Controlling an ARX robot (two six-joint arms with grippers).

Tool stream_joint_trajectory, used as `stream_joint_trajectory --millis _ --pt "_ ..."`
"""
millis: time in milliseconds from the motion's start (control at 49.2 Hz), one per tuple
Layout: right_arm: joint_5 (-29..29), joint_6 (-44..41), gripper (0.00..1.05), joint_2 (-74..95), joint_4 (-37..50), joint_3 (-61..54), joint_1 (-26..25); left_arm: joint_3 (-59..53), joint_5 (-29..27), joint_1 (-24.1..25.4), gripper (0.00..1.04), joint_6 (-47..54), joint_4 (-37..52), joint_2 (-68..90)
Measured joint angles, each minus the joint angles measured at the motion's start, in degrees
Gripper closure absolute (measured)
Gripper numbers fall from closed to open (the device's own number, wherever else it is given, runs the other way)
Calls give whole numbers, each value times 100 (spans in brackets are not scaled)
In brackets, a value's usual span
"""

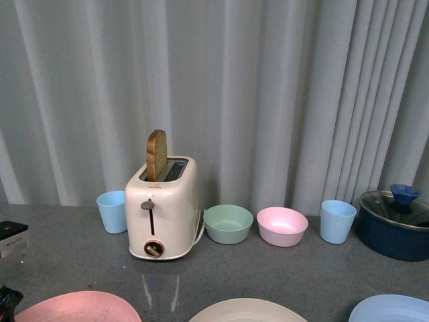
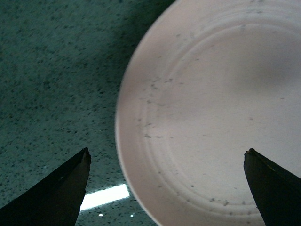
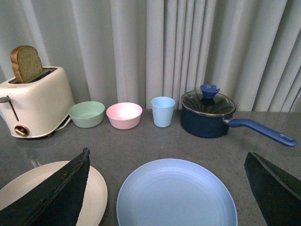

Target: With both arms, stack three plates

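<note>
Three plates, unstacked, on your grey counter (image 1: 301,268).
You have the pink plate (image 1: 77,305) at left, the cream plate (image 1: 248,310) in the centre and the blue plate (image 1: 392,308) at right, each apart. Your left gripper (image 2: 167,155) hangs above the pink plate's edge, jaws spread wide and empty. Your right gripper (image 3: 167,155), likewise spread and empty, faces the blue plate. The toaster (image 1: 164,208) stands behind.

Round pink plate (image 2: 211,117): matt, smooth, faintly speckled. Round light blue plate (image 3: 176,195): matt, plastic-looking. Grey speckled stone-look countertop (image 2: 47,70): polished, reflective. Cream toaster (image 1: 167,215): glossy.
</note>
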Motion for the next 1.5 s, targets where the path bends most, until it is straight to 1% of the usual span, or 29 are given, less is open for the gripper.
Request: stream_joint_trajectory --millis 102,325,630,914,955,975,995,1097,1198,1259,1361,1503 --pt "2 -2 7 0 0 0 0 11 -48 223 7 0 94 223" --pt "2 -2 7 0 0 0 0 -9 -55 354 7 -9 304 468" --pt "2 0 7 0 0 0 0 -11 -205 308 7 -24 393 623" --pt "2 0 7 0 0 0 0 -247 -264 72 8 -61 553 625" --pt "2 0 7 0 0 0 0 -286 -262 37 14 -68 584 625" --pt "2 0 7 0 0 0 0 -317 -275 13 19 -66 610 625" --pt "2 -2 7 0 0 0 0 -328 -286 9 21 -66 621 625" --pt "2 0 7 0 0 0 0 -380 -374 -33 37 -68 671 643" --pt "2 0 7 0 0 0 0 -404 -450 -50 50 -63 704 645" --pt "2 0 7 0 0 0 0 -409 -505 -55 64 -63 721 647" --pt "2 0 7 0 0 0 0 -415 -520 -55 84 -114 739 627" --pt "2 0 7 0 0 0 0 -398 -428 -55 98 -216 739 575"
